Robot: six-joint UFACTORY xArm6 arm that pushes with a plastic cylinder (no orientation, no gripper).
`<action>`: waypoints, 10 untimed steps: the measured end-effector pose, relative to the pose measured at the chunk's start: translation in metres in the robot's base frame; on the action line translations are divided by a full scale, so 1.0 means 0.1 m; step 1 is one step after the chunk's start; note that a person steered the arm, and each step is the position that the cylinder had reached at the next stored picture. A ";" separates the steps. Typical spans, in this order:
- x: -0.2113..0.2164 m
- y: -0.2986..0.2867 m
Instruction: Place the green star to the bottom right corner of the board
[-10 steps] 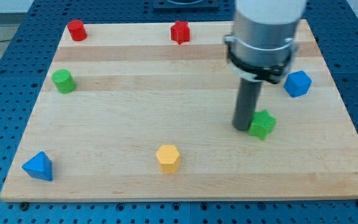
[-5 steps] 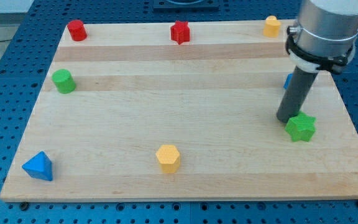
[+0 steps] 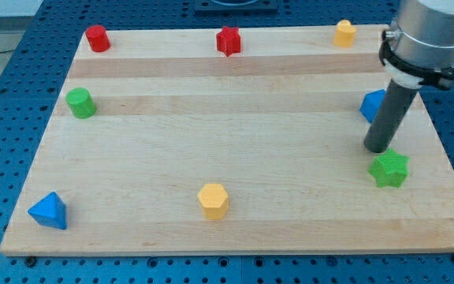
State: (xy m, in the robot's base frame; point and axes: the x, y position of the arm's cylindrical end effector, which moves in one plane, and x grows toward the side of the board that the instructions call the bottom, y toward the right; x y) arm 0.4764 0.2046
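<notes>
The green star (image 3: 389, 169) lies on the wooden board (image 3: 235, 197) near its right edge, a little below the middle height. My tip (image 3: 377, 149) is just above and left of the star, at or very near its upper left point. The rod rises from the tip to the arm's grey body at the view's top right.
A blue block (image 3: 371, 105) sits partly hidden behind the rod. A yellow block (image 3: 344, 33) and a red star (image 3: 228, 40) are at the top, a red cylinder (image 3: 96, 37) top left, a green cylinder (image 3: 80, 102) left, a blue pyramid (image 3: 49, 211) bottom left, a yellow hexagon (image 3: 213, 200) bottom middle.
My tip has moved right and slightly up the board, pushing the green star right and down towards the board's right edge. The other blocks have not moved.
</notes>
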 end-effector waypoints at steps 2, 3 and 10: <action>0.00 0.14; 0.12 0.13; 0.59 0.11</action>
